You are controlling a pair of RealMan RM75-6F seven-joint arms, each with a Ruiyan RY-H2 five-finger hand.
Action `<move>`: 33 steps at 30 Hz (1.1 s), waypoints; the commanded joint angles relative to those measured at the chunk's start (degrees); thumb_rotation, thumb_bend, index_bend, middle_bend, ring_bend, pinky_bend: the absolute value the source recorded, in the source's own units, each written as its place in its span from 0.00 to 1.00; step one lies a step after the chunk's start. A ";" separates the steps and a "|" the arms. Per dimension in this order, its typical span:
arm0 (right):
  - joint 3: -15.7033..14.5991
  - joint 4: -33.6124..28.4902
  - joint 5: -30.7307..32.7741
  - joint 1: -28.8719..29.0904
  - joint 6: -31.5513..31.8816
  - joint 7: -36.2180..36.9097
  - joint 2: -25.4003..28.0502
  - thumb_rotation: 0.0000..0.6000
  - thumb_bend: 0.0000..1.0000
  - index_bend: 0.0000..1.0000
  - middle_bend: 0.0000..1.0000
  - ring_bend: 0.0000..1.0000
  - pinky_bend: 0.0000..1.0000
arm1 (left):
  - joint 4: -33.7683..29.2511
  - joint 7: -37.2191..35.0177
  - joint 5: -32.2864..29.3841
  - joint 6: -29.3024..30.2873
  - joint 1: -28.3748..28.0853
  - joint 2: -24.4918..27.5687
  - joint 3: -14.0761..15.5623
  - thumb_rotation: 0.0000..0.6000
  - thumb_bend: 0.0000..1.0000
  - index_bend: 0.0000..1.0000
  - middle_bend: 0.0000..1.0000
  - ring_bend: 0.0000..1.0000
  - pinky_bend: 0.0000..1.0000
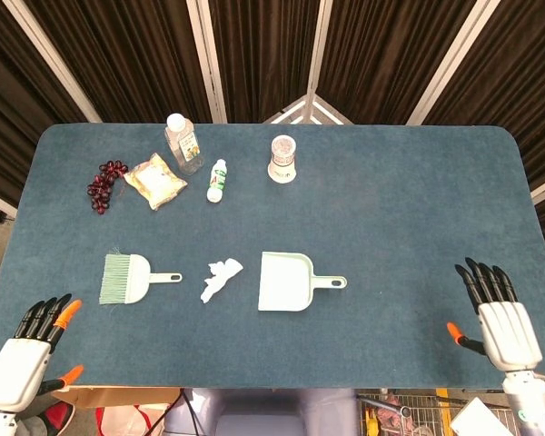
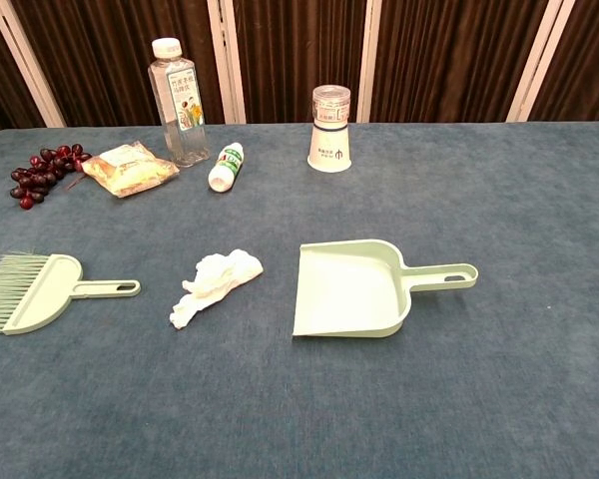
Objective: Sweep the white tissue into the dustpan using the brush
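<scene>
We see a blue table (image 1: 391, 209). On it, left to right in the near row: brush (image 1: 127, 279), crumpled white tissue (image 1: 220, 277), dustpan (image 1: 288, 282), all apart. Along the far side: grapes (image 1: 104, 184), snack packet (image 1: 154, 181), upright water bottle (image 1: 183, 143), small bottle lying down (image 1: 218, 180), lidded cup (image 1: 282, 158).

bottle (image 2: 177, 100) and cup (image 2: 330, 130) labels unreadable.
</scene>
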 commanded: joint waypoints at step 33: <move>7.80 -3.44 35.20 22.66 -11.65 -40.35 -26.48 1.00 0.28 0.41 0.88 0.88 0.86 | 0.16 0.29 0.09 -1.03 -0.57 -0.24 -0.07 1.00 0.00 0.00 0.00 0.00 0.04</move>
